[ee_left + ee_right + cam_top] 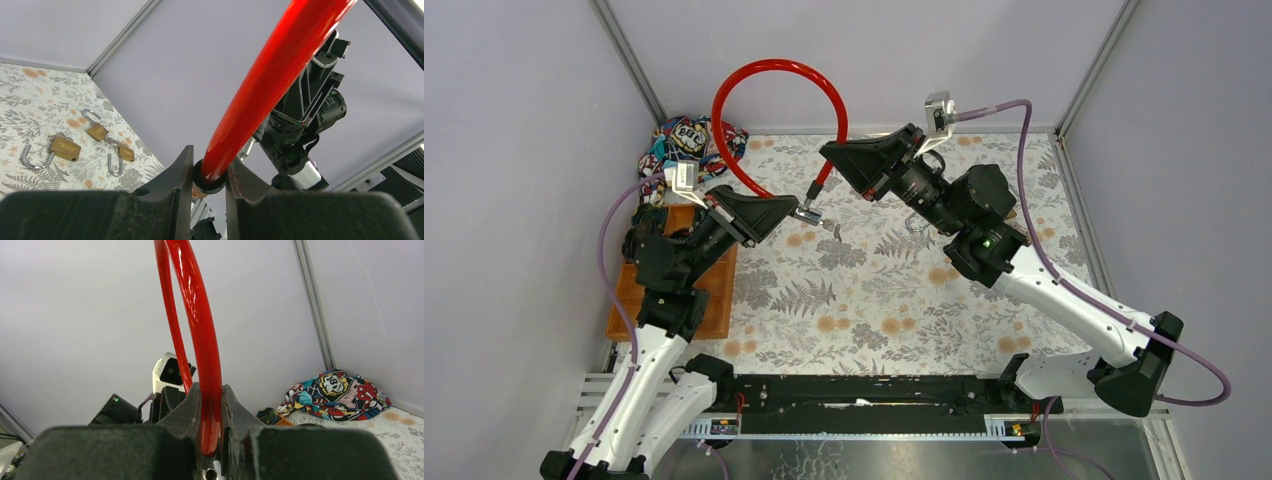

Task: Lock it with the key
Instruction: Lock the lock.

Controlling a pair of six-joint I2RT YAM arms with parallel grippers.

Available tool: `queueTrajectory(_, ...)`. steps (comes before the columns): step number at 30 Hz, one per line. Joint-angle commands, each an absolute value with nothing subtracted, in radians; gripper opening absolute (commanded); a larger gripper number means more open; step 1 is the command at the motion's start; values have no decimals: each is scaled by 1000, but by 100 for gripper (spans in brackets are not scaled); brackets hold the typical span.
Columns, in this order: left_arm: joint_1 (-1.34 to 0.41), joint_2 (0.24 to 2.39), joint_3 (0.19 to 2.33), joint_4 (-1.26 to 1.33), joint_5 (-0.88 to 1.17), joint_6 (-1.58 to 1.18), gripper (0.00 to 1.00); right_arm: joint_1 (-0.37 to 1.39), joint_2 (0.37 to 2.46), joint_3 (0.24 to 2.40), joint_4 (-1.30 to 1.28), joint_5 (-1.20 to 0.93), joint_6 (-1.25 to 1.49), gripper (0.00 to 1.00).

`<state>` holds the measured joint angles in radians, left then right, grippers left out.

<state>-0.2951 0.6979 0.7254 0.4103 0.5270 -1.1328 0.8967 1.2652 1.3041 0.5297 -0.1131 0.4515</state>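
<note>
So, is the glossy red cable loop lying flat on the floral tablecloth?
No, the glossy red cable loop arches up, clamped by the left pincer and right pincer.

White arms (1074,300), purple cables (1022,150), black left gripper (209,165) and right gripper (210,395).

**Bystanders on the Table**

Bunched comic-print cloth (686,143) in the far left corner. Orange-brown wooden tray (719,300) along the left edge, partly hidden. Fern-and-flower cover (874,300) across the table. Three brass padlocks (65,148), shackles open, lying close together on it.
</note>
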Motion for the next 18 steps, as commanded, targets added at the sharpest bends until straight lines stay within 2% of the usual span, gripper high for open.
queueTrajectory(1, -301, 685, 762, 519, 516, -1169, 0, 905, 1270, 1354, 583, -91, 414, 0)
queueTrajectory(11, -301, 691, 799, 566, 534, -1183, 0, 907, 1286, 1359, 539, -106, 388, 0)
queueTrajectory(18, -298, 730, 844, 561, 448, -1258, 0, 940, 1323, 1350, 560, -133, 415, 0)
